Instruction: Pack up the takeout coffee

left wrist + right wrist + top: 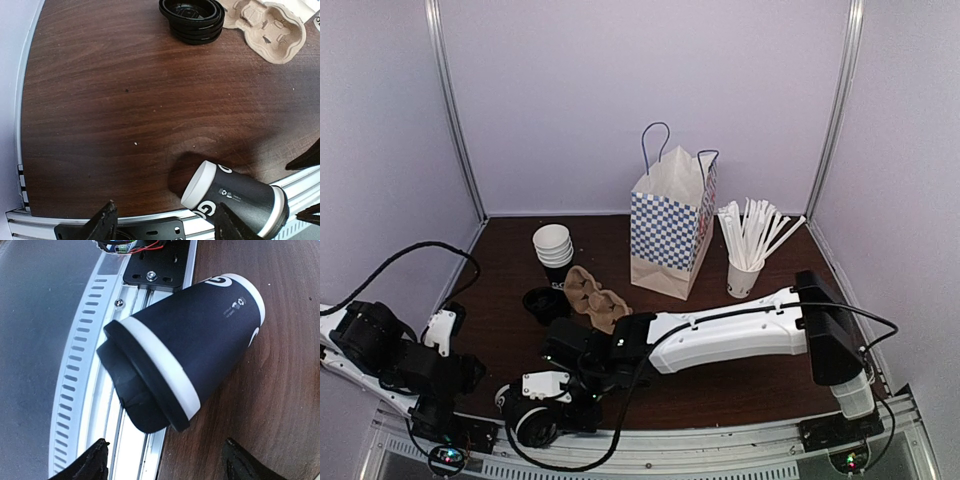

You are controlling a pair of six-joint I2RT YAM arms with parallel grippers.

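Note:
The takeout coffee [200,335] is a black cup with pale print and a black lid, lying on its side at the table's near edge. Its lid hangs over the metal rail [95,340] and its white bottom points toward the far left. In the top view the cup [525,420] lies near the left arm's base. My right gripper [166,442] is open just short of the lid and touches nothing. My left gripper [164,210] is open over the near rail. The cup [235,197] lies beside its right finger [227,222], outside the gap.
The blue-checkered paper bag [672,225] stands open at the back centre. A white cup of sticks [745,270] stands to its right. Stacked lidless cups [553,245], a stack of black lids [192,17] and a cardboard carrier [267,22] lie left of the bag.

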